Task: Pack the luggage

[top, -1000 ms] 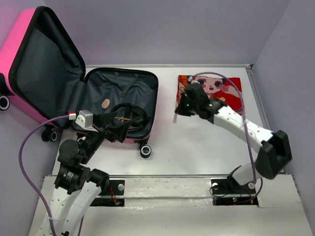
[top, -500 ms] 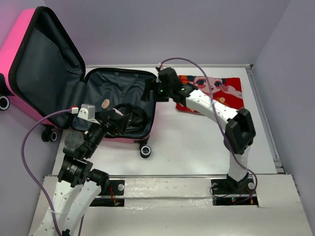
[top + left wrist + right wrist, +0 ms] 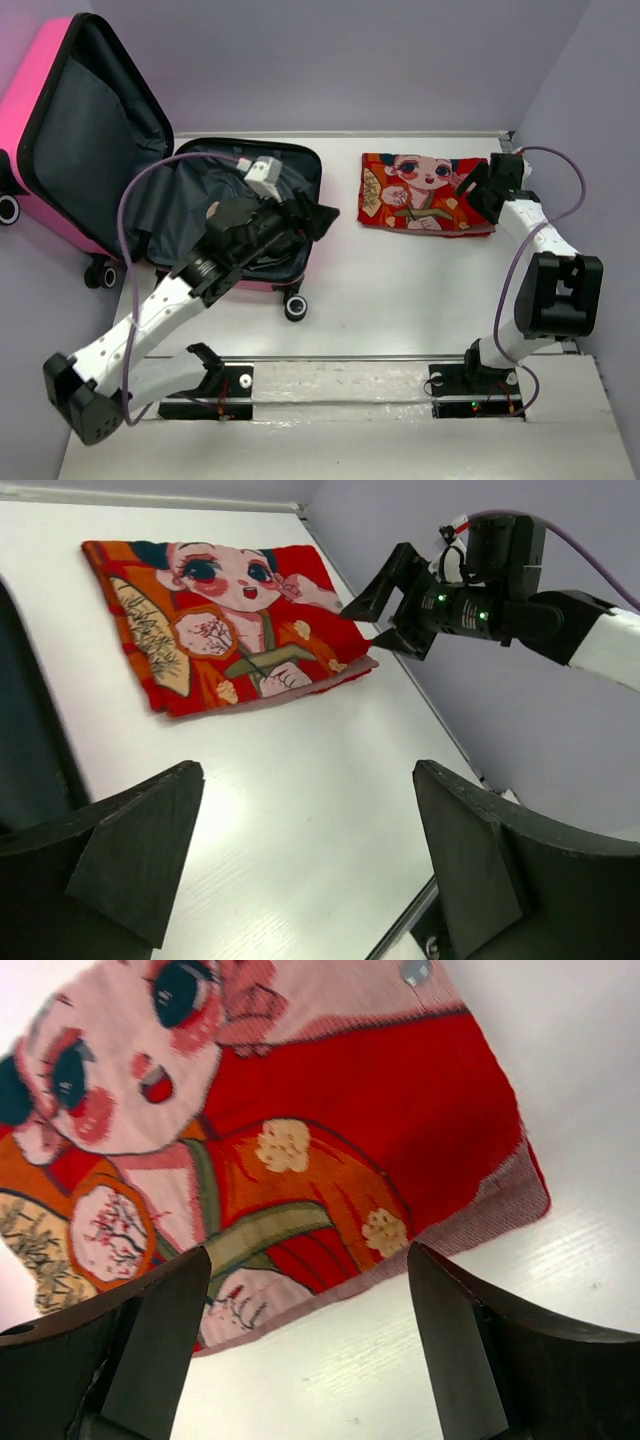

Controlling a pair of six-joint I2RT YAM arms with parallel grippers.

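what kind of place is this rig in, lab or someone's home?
Probably a lab robot cell: white table boxed in by plain lilac walls, left arm and right arm bolted to a rail at its near edge, and just staged props, the open luggage and a printed cloth.

The left arm (image 3: 165, 300) lies over the luggage (image 3: 200, 185), so the dark things (image 3: 268, 256) inside are mostly hidden. The pink lid (image 3: 30, 100) runs off the left edge. Up close, the red picture cloth (image 3: 400, 1130) is cut off on 2 sides.
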